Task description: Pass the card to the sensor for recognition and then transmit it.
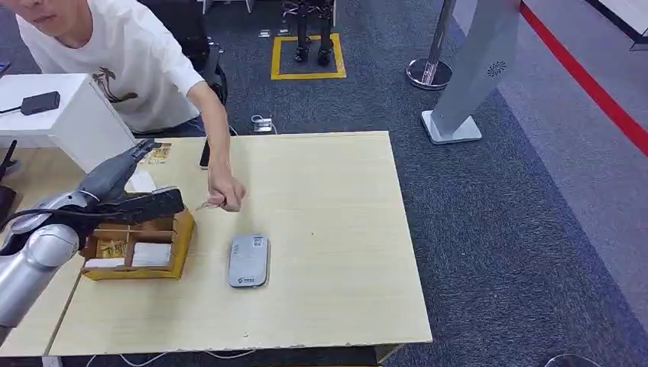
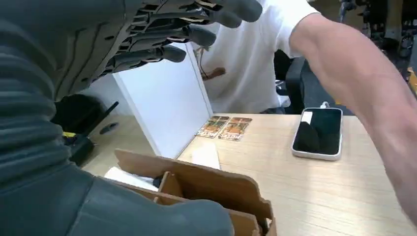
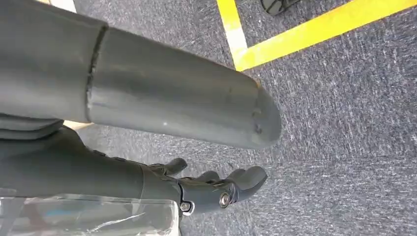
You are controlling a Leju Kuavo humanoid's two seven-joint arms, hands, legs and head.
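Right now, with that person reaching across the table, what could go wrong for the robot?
1. The person's hand is over the table close to the left robot hand, which hovers open above the cardboard box; a sudden move could bump them.
2. Going down for a card, its fingers might catch the box's divider and drag the box.
3. The grey card reader lies loose beside the box and could be nudged.
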